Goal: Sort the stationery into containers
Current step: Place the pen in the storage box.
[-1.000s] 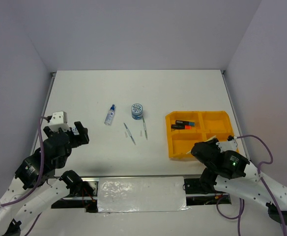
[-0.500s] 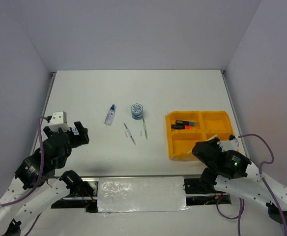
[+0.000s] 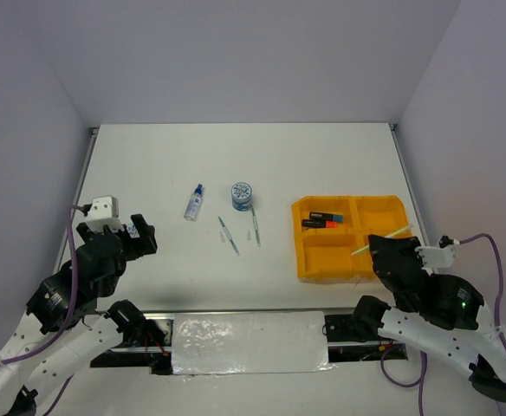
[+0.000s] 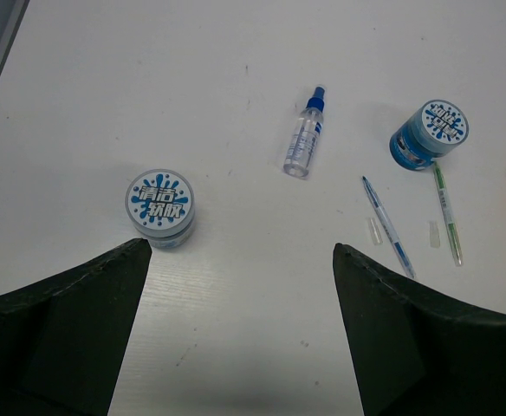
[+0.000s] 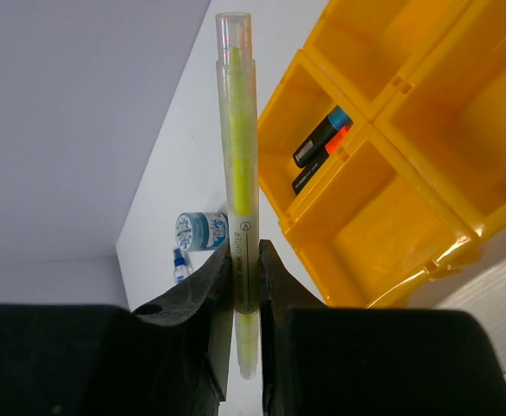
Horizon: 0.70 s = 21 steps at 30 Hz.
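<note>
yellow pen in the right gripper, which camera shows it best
The right wrist view: the pen stands close up, clamped in the right gripper, its clear barrel and yellow core plain. The top view shows only a thin pale sliver poking from that gripper over the tray. The left wrist view misses it.

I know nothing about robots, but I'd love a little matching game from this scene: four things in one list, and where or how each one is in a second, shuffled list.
Things
1. yellow pen
2. two highlighters
3. spray bottle
4. left gripper

Places or states
A. lying on the white table
B. open, holding nothing
C. pinched in the right gripper
D. in the far-left compartment of the orange tray

Pairs: 1-C, 2-D, 3-A, 4-B
</note>
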{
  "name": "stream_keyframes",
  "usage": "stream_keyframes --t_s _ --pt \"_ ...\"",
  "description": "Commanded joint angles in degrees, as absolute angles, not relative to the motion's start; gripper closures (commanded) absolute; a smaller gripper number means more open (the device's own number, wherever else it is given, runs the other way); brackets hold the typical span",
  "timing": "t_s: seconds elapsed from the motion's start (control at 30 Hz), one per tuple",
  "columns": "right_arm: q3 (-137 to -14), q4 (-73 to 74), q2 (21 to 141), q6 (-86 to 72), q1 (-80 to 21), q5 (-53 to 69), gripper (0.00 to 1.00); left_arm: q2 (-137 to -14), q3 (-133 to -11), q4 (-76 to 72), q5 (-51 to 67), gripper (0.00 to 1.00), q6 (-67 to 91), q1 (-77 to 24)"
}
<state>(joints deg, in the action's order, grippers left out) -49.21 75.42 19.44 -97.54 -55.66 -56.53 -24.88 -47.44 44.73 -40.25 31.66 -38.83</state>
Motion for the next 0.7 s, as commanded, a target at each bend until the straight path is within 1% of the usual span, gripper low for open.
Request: stream_keyframes --t_s 0.0,0.53,0.67 --pt "-51.33 81.39 21.18 -93.87 -55.55 -60.47 1.0 -25.31 -47.55 42.19 -41.22 0.01 31.46 -38.94" --pt "-47.99 64.87 27.95 -80.78 -55.63 -57.48 1.0 -25.4 -47.46 42.01 -41.13 0.01 31.46 -38.94" --pt "-46.94 58.29 29.96 -75.95 -54.15 -55.64 1.0 -24.87 -47.37 42.01 -41.04 0.01 31.38 -38.94"
